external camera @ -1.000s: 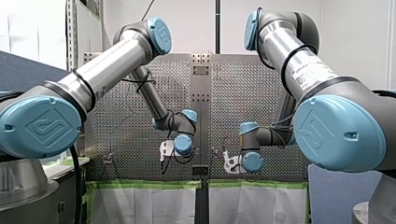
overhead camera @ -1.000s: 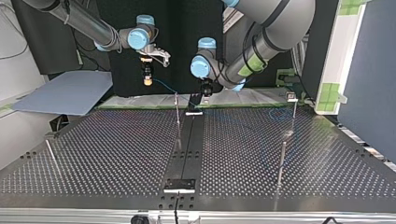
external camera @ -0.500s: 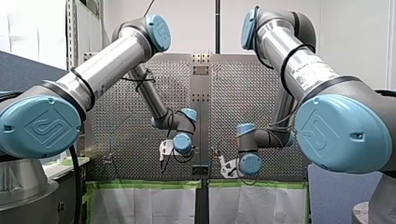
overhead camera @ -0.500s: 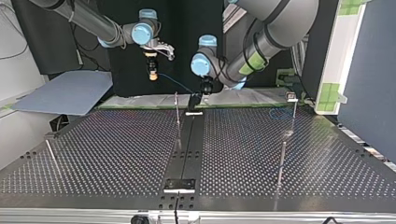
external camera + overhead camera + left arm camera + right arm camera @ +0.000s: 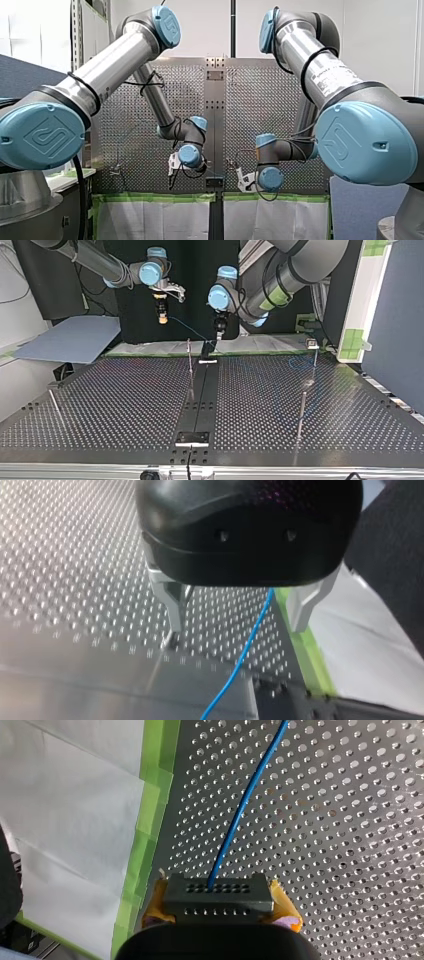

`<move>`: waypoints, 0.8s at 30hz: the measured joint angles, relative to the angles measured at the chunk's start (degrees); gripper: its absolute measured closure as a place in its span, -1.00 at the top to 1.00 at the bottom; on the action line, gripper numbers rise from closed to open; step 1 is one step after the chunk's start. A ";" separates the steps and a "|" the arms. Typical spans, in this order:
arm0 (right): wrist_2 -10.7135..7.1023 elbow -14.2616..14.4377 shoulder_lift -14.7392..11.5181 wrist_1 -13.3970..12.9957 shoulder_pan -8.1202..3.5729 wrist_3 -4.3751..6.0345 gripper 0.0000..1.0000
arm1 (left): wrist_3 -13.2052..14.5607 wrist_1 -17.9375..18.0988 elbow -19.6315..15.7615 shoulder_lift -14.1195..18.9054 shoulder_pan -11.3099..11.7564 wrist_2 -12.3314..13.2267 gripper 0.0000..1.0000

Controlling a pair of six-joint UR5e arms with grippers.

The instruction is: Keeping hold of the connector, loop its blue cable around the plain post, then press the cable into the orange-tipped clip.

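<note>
Left pincer (image 5: pixel 237 627) lifted, boxy connector (image 5: pixel 218 895), blue cable (image 5: pixel 240 815)

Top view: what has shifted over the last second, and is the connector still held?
My left gripper has risen above the perforated metal table, fingers open, with the thin blue cable running loose between them. My right gripper edged up and toward the top view's right. Unchanged: the dark block connector stays clamped in its yellow pads, and the thin metal posts stand as before.
</note>
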 joint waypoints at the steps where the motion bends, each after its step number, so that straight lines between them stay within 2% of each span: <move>1: -0.39 0.00 0.00 -0.06 -0.10 0.00 -1.00 | 0.00 0.33 -0.09 0.02 -0.07 0.41 0.99; 5: -2.44 -0.21 -0.01 0.11 -0.47 0.06 -1.00 | 0.40 0.24 0.88 -0.32 -0.27 2.34 0.99; 9: -4.85 -0.41 -0.01 0.71 -0.59 0.07 -1.00 | 2.05 -1.51 2.85 -1.42 -0.50 4.49 0.99; 12: -5.84 -0.45 -0.01 1.08 -0.60 0.03 -1.00 | 3.43 -2.95 4.32 -2.21 -0.60 5.98 0.99; 18: -6.24 -0.46 -0.01 1.43 -0.61 0.01 -1.00 | 4.73 -5.56 7.19 -3.32 -0.72 9.30 0.99; 24: -6.27 -0.47 -0.01 1.47 -0.64 0.13 -1.00 | 4.96 -4.90 7.84 -3.19 -0.91 13.12 0.99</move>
